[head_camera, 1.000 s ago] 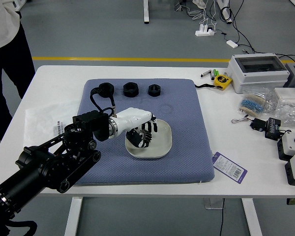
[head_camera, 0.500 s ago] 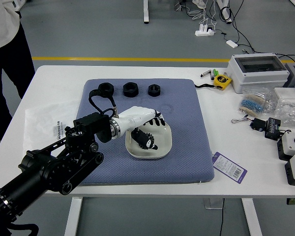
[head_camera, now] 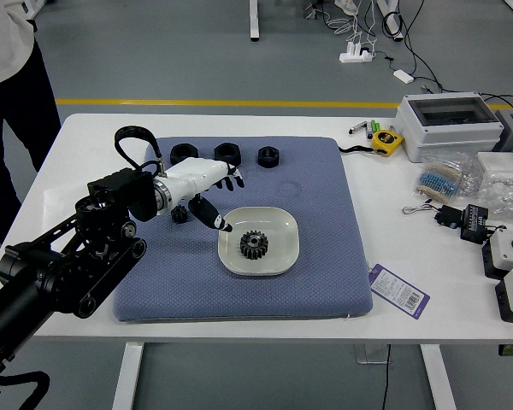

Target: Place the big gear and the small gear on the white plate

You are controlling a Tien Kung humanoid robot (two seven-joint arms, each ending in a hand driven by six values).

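My left hand (head_camera: 227, 203) is over the blue mat, left of and behind the plate, its fingers and thumb spread with nothing between them. On the white plate (head_camera: 286, 256) lies a black toothed gear (head_camera: 254, 245), flat and near the middle. A smaller black gear (head_camera: 179, 214) rests on the mat just below the palm, partly hidden by the hand and outside the plate. No right arm shows.
Three black round parts (head_camera: 268, 157) line the mat's back edge, the left two close behind my hand. A yellow tape measure (head_camera: 387, 142), grey-white box (head_camera: 451, 124) and purple-edged card (head_camera: 399, 290) lie to the right. A person (head_camera: 13, 111) stands at the far left.
The big gear, partly covered by my hand before, now shows fully on the plate. My left hand has let go and moved left and back, and the smaller gear has come into view.
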